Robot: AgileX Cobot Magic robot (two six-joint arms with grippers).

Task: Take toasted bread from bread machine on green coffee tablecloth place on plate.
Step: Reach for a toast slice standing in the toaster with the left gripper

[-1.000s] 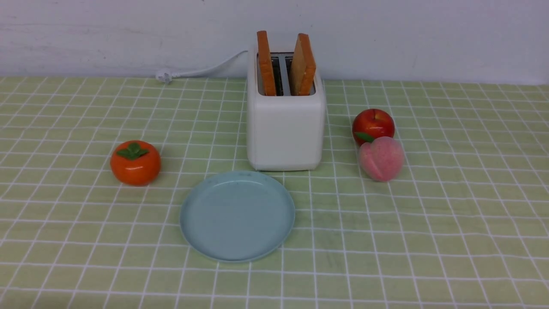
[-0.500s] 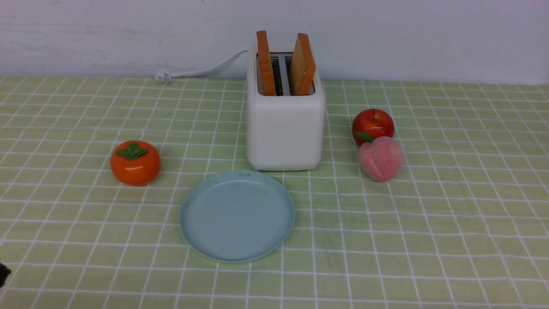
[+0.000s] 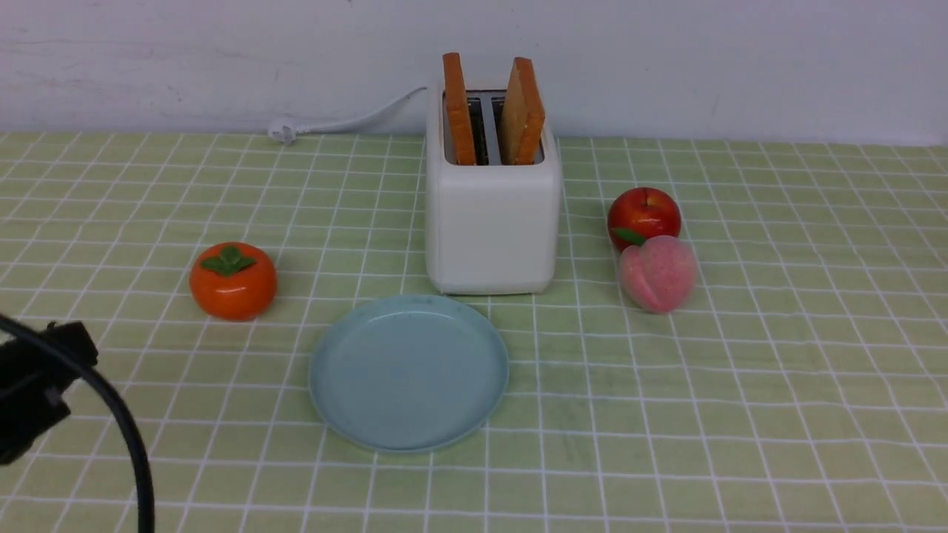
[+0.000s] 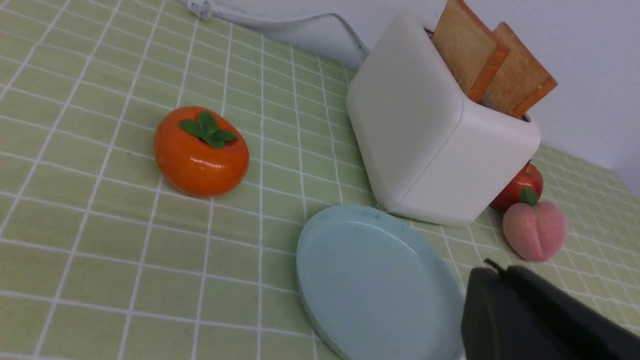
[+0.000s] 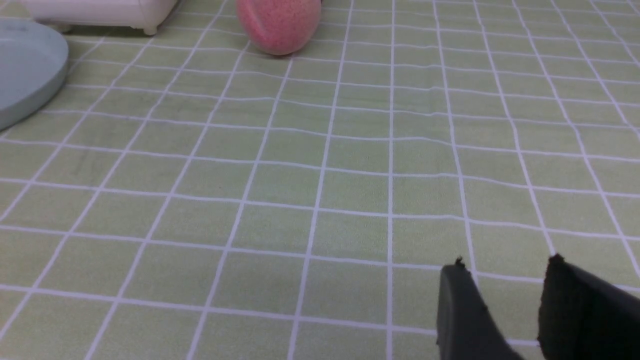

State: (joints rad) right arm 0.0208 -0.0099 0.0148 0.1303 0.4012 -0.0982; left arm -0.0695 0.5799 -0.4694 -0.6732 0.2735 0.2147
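Two slices of toasted bread are standing upright in the bread machine point(image 3: 492, 222), one per slot, tops sticking well above it. Left slice point(image 3: 459, 111) is showing mostly its crust edge; right slice point(image 3: 523, 111) is sitting a bit askew, showing part of its face. Neither is on the plate point(image 3: 409, 372) yet.

Machine is sitting at back centre of the green coffee tablecloth point(image 3: 740, 370), close to the wall. Its white cord point(image 3: 363, 118) is trailing off to the left, w/ the plug point(image 3: 284, 132) lying on the cloth. Plate is lying just in front of the machine, slightly to the left, far rim right by the base; can't tell if they're touching.

An orange persimmon point(image 3: 233, 281) is sitting left of the plate, well apart from the machine. On the right, a red apple point(image 3: 644, 213) & a pink peach point(image 3: 658, 272) are sitting together, peach in front & up against the apple.

Left end effector point(image 4: 500, 272) is hovering over the surface w/ fingers pressed together, pinching nothing, tip near the plate's rim in the wrist view. From the front, the black left arm point(image 3: 33, 385) & its cable point(image 3: 129, 444) are showing at the left edge, nearer the camera than the persimmon.

Right end effector point(image 5: 505, 267) is hanging low over bare cloth on the right side, fingers spread w/ cloth showing btwn them, gripping nothing, well apart from the peach.
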